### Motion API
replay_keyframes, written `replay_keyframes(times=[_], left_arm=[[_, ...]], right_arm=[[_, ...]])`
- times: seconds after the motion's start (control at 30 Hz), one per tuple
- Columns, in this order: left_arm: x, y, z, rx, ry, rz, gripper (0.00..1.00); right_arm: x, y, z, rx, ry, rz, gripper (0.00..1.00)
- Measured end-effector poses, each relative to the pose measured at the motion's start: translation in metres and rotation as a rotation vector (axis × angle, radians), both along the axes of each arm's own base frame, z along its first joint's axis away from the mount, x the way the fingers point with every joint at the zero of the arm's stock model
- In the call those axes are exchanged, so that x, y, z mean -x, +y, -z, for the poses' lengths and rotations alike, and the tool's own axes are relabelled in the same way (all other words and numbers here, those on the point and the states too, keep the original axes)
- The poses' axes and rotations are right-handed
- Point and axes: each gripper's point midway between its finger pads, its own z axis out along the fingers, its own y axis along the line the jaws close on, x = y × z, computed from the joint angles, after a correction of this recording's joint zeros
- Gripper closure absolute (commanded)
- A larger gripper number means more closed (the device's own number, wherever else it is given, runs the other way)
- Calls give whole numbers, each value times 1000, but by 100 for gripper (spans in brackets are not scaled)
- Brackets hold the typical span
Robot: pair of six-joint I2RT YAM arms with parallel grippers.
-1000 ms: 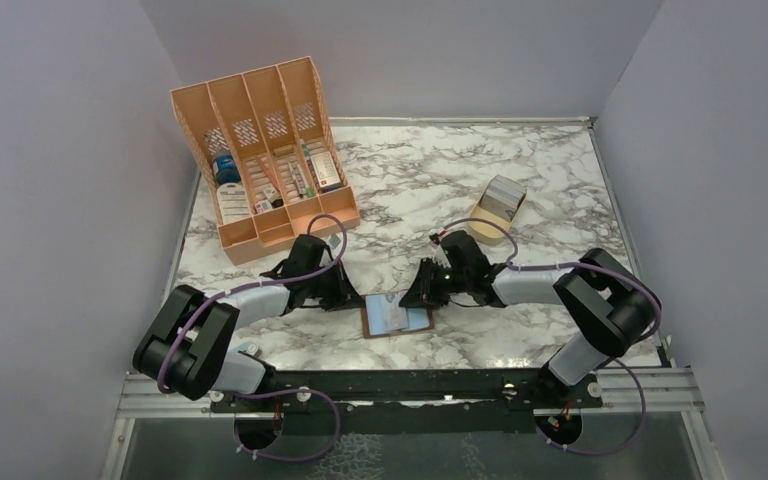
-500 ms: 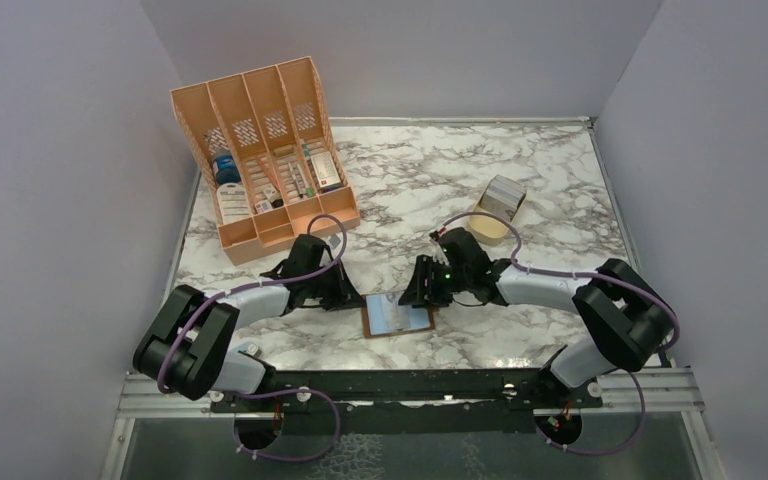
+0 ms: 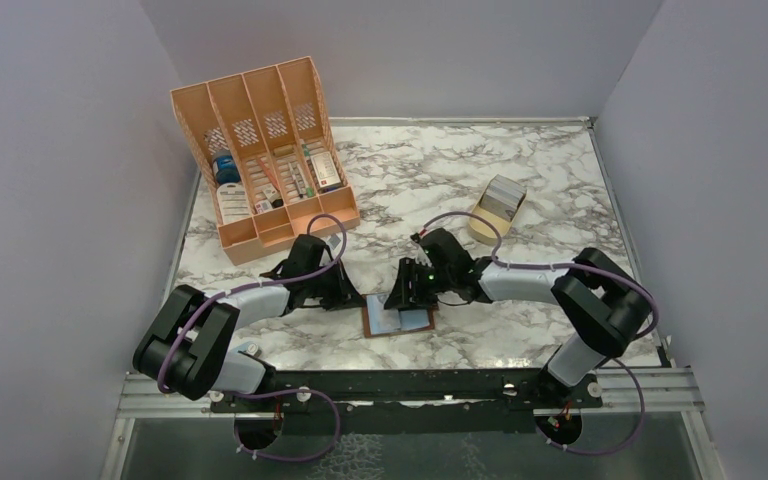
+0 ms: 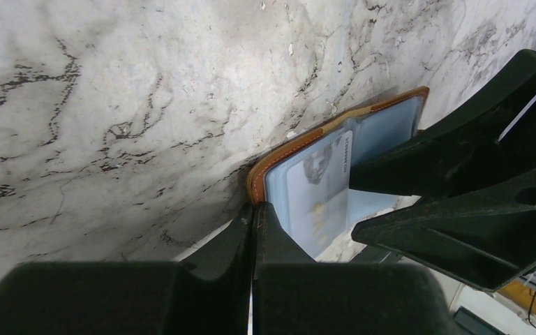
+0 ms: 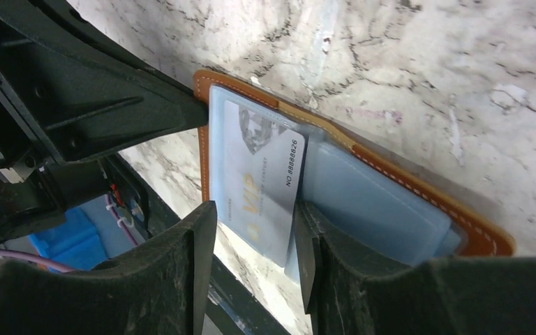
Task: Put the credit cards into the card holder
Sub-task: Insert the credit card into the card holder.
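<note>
Top external camera sits high above the near edge, looking down on the whole marble table (image 3: 560,180); left and right wrist cameras ride close and low, facing each other across the open card holder (image 5: 377,202), common to all three views.

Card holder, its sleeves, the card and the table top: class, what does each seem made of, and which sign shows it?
Card holder: tan leather or imitation, matt, pale stitching along the rim.
Sleeves: clear bluish flexible plastic, slightly glossy.
Card: pale stiff plastic, printed number and gold lettering.
Table top: grey-veined white marble look; stone or laminate, cannot tell.
</note>
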Motion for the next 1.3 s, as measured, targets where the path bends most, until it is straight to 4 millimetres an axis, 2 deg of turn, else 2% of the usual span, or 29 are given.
replay_keyframes(times=[0.17, 0.47, 0.7, 0.9, 1.03, 1.2, 1.3], left_arm=[[0, 0, 0, 3, 2, -4, 100], [0, 0, 0, 3, 3, -4, 100], [0, 0, 0, 3, 1, 0, 100], [0, -2, -2, 2, -12, 17, 100], [-2, -5, -7, 10, -23, 38, 100], [-2, -6, -10, 7, -21, 55, 100], [-2, -7, -14, 10, -22, 72, 100]], right_arm=[[1, 11, 1, -7, 0, -26, 60], [3, 11, 4, 23, -3, -47, 61], [-3, 9, -13, 69, -81, -98, 56], [-21, 12, -43, 76, -210, -116, 55], [-38, 9, -56, 130, -283, -102, 55], [-81, 0, -85, 214, -484, -86, 55], [-100, -14, -101, 282, -631, -106, 55]])
